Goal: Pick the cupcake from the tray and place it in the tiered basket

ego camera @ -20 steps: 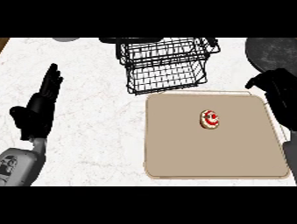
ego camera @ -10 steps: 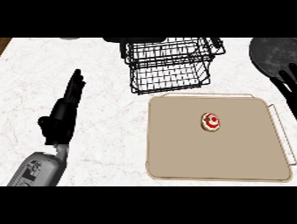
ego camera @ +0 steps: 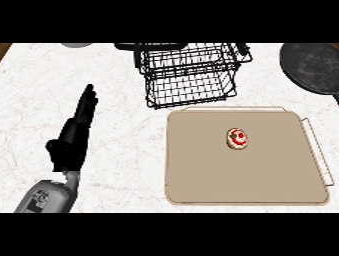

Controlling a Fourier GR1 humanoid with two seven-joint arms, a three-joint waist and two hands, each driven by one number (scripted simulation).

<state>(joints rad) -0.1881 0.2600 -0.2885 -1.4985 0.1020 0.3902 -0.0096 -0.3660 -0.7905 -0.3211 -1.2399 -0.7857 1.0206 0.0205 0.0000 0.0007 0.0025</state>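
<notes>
You had the cupcake [ego camera: 237, 138] sitting alone on the tray [ego camera: 201, 185], a little toward one o'clock from the tray's middle, untouched, with the tiered basket [ego camera: 190, 75] just off the tray's twelve o'clock edge. Your left hand [ego camera: 74, 135] lay at nine o'clock on the counter [ego camera: 24, 100], well apart from the tray, fingers straight and pointing to twelve, holding nothing; your right hand was out of view, so nothing could be said of it. The likely trouble, as I judged it: the cupcake was small, rounded and soft-looking, pale at the rim with a red-and-white top, so fingers closing off-centre could have squashed it or nudged it across the smooth, flat tan tray. The basket was black open wire, two shelves stacked, with gaps in the mesh and rims standing up; a low approach could have caught a hand on the wire, and a cupcake set down tilted might have rolled. The dark, matte round pan [ego camera: 318, 67] at two o'clock, its handle running toward four, stood close to any path coming in from that side. The counter itself was white, faintly veined marble.
</notes>
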